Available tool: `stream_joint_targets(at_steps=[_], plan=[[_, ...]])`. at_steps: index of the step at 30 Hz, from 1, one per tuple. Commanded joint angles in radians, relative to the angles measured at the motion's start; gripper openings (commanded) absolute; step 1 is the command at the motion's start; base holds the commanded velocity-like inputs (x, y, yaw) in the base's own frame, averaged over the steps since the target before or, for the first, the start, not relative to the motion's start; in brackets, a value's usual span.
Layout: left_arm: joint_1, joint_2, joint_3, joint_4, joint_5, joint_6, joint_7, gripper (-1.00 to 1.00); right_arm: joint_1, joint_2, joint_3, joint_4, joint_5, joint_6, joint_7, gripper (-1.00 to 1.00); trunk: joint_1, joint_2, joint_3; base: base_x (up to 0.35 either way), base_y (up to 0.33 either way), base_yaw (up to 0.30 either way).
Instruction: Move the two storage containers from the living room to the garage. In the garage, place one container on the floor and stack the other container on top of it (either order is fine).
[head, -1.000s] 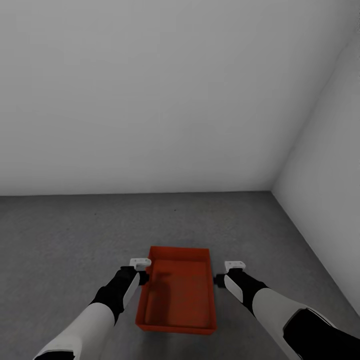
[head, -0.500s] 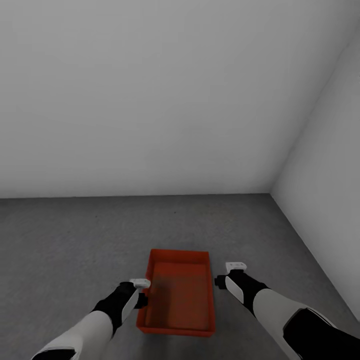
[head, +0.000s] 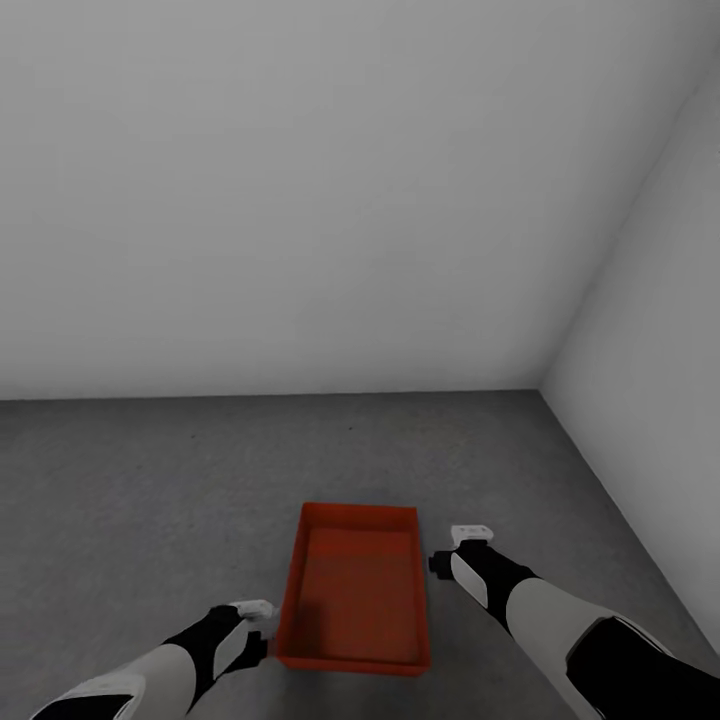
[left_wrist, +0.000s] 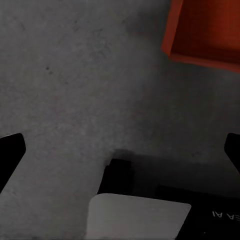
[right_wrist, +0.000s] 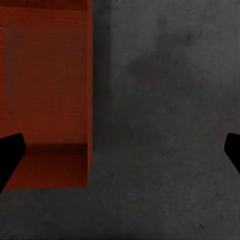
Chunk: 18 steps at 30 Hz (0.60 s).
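The left gripper (left_wrist: 120, 150) is hanging over bare floor (head: 150, 480) with its two dark fingertips (left_wrist: 10, 150) sitting wide apart at opposite edges of the left wrist view, gripping nothing and touching nothing; a corner of the storage container (left_wrist: 205, 30) is lying ahead of it, apart from both fingers. The right gripper (right_wrist: 120, 150) is likewise spread wide, one fingertip (right_wrist: 10, 152) showing over the container's (right_wrist: 45, 90) wall and the other over the concrete, with nothing clamped between them. In the head view the left gripper (head: 262, 628) is sitting just beside the container's near left corner and the right gripper (head: 440, 562) just beside its right wall. The orange-red container (head: 356, 590) is resting upright and open-topped on the dark grey garage floor, between the two arms, near the corner of the pale walls (head: 300, 200). Some pale lettering is showing on the arm body in the left wrist view, too cut off to read.
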<state>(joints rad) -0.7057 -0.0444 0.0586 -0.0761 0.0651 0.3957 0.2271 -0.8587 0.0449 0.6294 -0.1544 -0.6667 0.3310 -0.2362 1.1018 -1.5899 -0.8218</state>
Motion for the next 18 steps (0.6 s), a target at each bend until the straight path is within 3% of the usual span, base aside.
stream_joint_targets(at_steps=[1, 9, 18], plan=[[0.0, 0.005, 0.005, 0.001, 0.013, 0.003, 0.006, 1.0, 0.0, 0.0, 0.009, -0.002, -0.009, 0.005, -0.006, 1.0, -0.004, 0.007, 0.002, 0.0, 0.0, 0.0], [0.0, 0.014, 0.004, 0.006, 0.021, 0.002, 0.006, 1.0, 0.0, 0.001, 0.009, 0.0, -0.007, 0.001, -0.006, 1.0, -0.035, 0.063, 0.028, 0.0, 0.0, 0.0], [0.0, 0.015, 0.004, 0.026, 0.022, -0.017, 0.006, 1.0, 0.021, 0.024, 0.01, 0.042, -0.005, -0.093, -0.003, 1.0, -0.069, 0.126, 0.056, 0.0, 0.0, 0.0]])
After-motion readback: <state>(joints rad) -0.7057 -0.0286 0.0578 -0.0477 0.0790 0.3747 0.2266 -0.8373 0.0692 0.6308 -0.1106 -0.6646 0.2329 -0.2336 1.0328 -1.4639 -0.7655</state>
